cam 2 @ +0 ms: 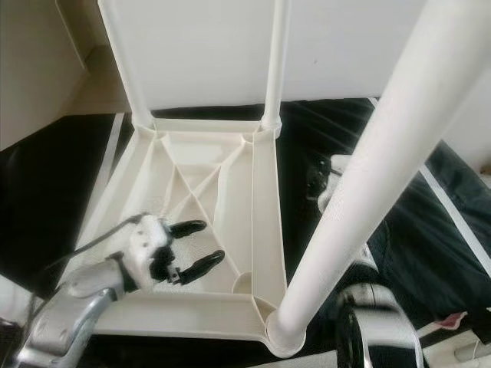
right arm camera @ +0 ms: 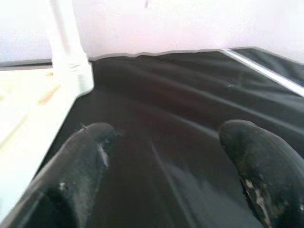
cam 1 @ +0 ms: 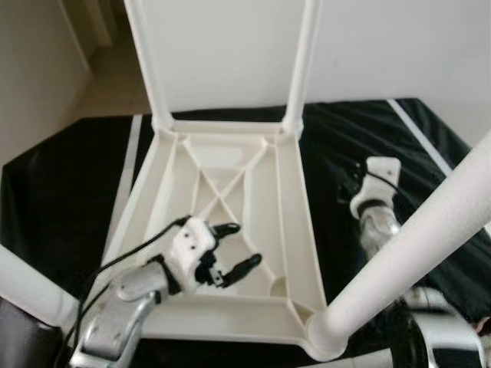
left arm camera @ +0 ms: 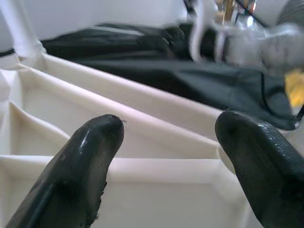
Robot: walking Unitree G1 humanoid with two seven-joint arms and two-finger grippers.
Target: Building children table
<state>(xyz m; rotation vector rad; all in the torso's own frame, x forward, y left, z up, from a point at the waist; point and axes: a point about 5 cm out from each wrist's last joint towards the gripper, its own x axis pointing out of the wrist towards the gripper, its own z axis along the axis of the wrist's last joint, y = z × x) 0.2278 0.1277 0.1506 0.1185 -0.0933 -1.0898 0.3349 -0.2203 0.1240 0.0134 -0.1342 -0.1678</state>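
In the left eye view, a white plastic children's table [cam 1: 230,230] lies upside down across the middle of the frame on a black sheet [cam 1: 61,192]. Its underside faces up: a raised rim runs around the square top, and thin ribs cross inside it in an X, with small triangular webs at the corners. Two slim white legs stand in the far corner sockets, the far left leg [cam 1: 146,61] and the far right leg [cam 1: 303,61], rising out of the upper edge of the frame. A third leg, the near right leg [cam 1: 414,245], is seated in the lower right corner socket and slants up to the right edge, thick and blurred. A white rounded piece shows at the lower left edge; what it is cannot be told. The left gripper [cam 1: 234,245] sits low in the lower centre over the ribbed underside, its two black fingers apart with nothing between them. The right gripper [cam 1: 349,184] hangs at centre right over the black sheet, beside the table's right rim; its jaws are too small here to judge.

In the right eye view, the same table [cam 2: 192,199] appears, with the near right leg crossing the right half of the frame.

In the left wrist view, the two black fingers [left arm camera: 90,161] stand wide apart just above a cream rib and rim, the black sheet beyond.

In the right wrist view, the black fingers [right arm camera: 80,166] are spread over the black sheet, with the table's rim and one white leg [right arm camera: 66,42] at upper left.
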